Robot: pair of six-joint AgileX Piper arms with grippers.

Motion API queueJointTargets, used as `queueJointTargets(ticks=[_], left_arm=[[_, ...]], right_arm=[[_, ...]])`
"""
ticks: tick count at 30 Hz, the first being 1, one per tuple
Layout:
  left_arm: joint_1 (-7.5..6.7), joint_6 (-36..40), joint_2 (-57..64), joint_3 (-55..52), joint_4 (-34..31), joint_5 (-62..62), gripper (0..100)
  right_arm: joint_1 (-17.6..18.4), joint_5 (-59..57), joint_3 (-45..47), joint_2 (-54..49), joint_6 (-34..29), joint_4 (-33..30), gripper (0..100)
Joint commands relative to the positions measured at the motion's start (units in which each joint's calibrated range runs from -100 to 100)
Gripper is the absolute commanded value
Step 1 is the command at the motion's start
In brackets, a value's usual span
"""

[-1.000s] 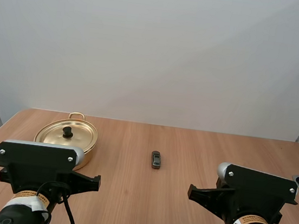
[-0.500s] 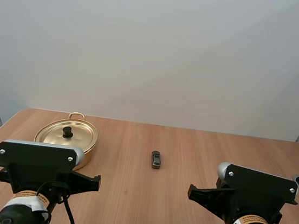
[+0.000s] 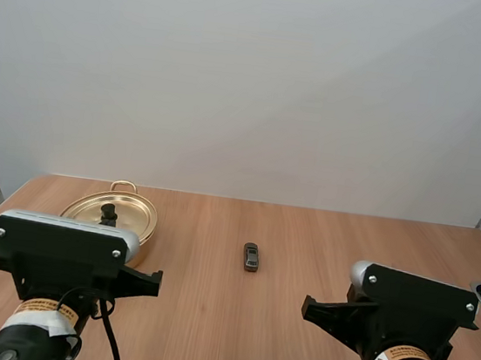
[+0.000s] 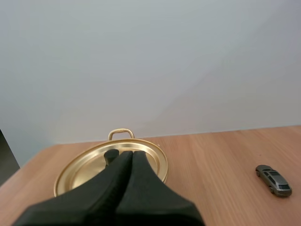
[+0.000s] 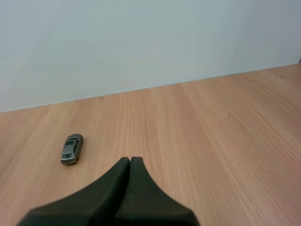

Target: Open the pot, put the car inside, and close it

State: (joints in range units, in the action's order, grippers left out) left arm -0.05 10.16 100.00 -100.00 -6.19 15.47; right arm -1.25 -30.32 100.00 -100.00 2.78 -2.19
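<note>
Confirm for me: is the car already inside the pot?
No, the car lies on the table, apart from the pot, and the lid sits on the pot.

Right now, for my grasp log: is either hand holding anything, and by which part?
Nothing is held. The left hand and the right hand are both shut empty; the lid is on the pot, the car on the table.

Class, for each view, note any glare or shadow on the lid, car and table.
High view: lid shows soft sheen, no hard glare. Left wrist view: it gleams evenly. Right wrist view: car casts a faint shadow on the table.
</note>
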Motion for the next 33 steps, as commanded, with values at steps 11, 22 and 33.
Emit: queueJointTargets(ticks=[11, 22, 33], left_arm=[[-0.01, -19.3, 0.0, 3.7, -6.8, -5.0, 0], [-0.01, -4.1, -1.2, 35.0, -8.6, 22.5, 0], [-0.01, 7.9, -39.5, 55.3, -15.5, 58.3, 0]], right_arm=[[0.0, 46.6, 0.0, 0.0, 2.6, -24.9, 0], [0.0, 36.0, -15.9, 2.2, 6.7, -12.7, 0], [2.1, -50.4, -62.1, 50.2, 27.4, 9.0, 0]])
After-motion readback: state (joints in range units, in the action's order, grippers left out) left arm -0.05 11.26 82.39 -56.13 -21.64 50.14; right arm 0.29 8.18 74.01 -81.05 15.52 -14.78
